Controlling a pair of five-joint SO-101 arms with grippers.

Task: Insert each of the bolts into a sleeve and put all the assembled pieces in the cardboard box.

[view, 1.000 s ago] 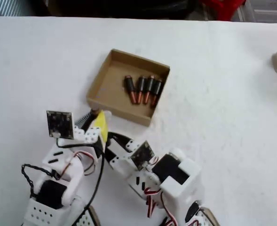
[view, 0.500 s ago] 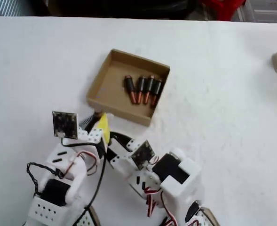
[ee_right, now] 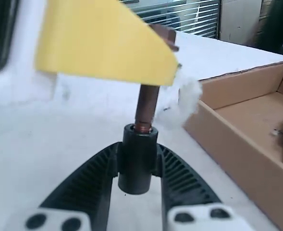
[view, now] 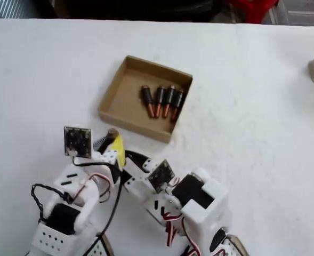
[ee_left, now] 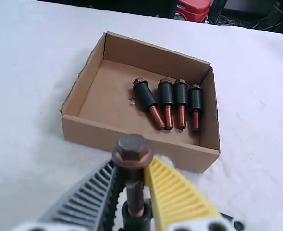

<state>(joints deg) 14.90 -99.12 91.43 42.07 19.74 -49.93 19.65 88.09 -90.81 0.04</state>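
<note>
Left end effector [ee_left: 132,167] edged rightward | clamps bolt [ee_left: 132,149] | tip in sleeve [ee_right: 137,161]

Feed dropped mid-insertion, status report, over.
Left gripper: jaws shut on bolt. Right gripper: jaws shut on sleeve, bolt tip in it. Four assembled pieces in cardboard box. Nothing blocking.

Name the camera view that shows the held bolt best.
Left wrist view: the bolt shows hex head and shank, clamped in the left gripper. The right wrist view shows its shank entering the sleeve; the high view, just its head.
</note>
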